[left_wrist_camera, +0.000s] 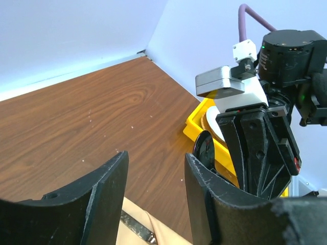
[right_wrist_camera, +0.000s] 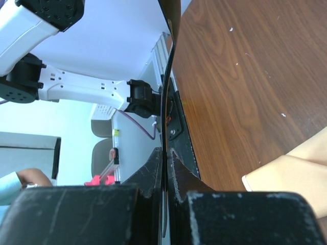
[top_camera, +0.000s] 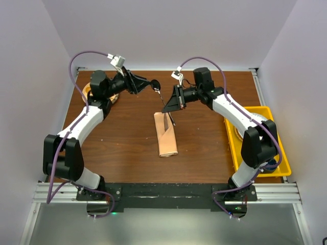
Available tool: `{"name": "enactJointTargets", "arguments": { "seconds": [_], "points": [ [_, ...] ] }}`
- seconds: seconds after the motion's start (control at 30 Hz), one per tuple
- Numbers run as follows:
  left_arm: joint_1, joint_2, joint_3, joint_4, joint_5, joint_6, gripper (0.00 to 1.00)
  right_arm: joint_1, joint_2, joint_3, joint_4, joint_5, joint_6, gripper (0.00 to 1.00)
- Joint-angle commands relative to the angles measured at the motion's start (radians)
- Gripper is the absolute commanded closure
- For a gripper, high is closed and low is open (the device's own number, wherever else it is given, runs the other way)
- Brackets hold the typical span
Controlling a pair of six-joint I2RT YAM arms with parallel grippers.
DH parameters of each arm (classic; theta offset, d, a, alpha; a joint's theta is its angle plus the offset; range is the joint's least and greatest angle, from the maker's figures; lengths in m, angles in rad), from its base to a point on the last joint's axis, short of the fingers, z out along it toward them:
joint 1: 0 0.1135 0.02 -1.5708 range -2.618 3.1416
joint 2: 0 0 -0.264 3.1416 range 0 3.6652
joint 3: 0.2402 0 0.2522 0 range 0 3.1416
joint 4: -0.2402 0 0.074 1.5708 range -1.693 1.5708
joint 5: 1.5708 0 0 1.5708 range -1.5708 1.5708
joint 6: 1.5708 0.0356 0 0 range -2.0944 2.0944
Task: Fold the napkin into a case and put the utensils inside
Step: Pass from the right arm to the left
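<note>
The napkin lies folded as a narrow peach case (top_camera: 166, 138) mid-table, with a dark utensil (left_wrist_camera: 135, 226) resting in its fold (left_wrist_camera: 166, 234). My right gripper (top_camera: 169, 106) hangs high above the case's far end, shut on a dark spoon (top_camera: 159, 93). The spoon's thin handle (right_wrist_camera: 167, 76) runs straight out between the pressed fingers (right_wrist_camera: 153, 168). Its round bowl (left_wrist_camera: 206, 148) sits just outside my left gripper's right finger. The left gripper (top_camera: 147, 84) is open, with only table, cloth and the utensil in it showing in the gap (left_wrist_camera: 156, 155). A corner of the case (right_wrist_camera: 296, 168) shows in the right wrist view.
A yellow bin (top_camera: 278, 155) holding white dishes stands at the right edge of the table, also visible as a yellow bin (left_wrist_camera: 196, 122) past the left fingers. A round wooden plate (top_camera: 87, 92) peeks out behind the left arm. White walls close in the back and sides.
</note>
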Motion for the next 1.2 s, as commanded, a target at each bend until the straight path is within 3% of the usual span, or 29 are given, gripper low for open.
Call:
{"name": "enactJointTargets", "arguments": {
  "seconds": [0.0,0.23,0.47,0.7,0.97,1.17],
  "points": [
    [-0.005,-0.027,-0.028,0.137,0.080,-0.055,0.47,0.001,-0.036,0.010,-0.001,-0.029,-0.017,1.00],
    [0.050,-0.025,-0.073,0.301,0.077,-0.220,0.44,0.001,-0.037,0.010,-0.018,-0.032,-0.024,1.00],
    [0.056,-0.004,-0.070,0.376,0.172,-0.244,0.41,0.001,-0.031,0.025,-0.040,-0.038,-0.040,1.00],
    [0.008,0.041,0.087,0.009,0.175,0.026,0.49,0.001,-0.023,0.033,-0.055,-0.031,-0.057,1.00],
    [0.004,0.090,0.167,-0.145,0.202,0.131,0.71,0.000,-0.028,0.039,-0.087,-0.015,-0.092,1.00],
    [-0.002,0.116,0.194,-0.184,0.255,0.154,0.71,0.001,-0.011,0.052,-0.102,-0.008,-0.101,1.00]
  ]
}}
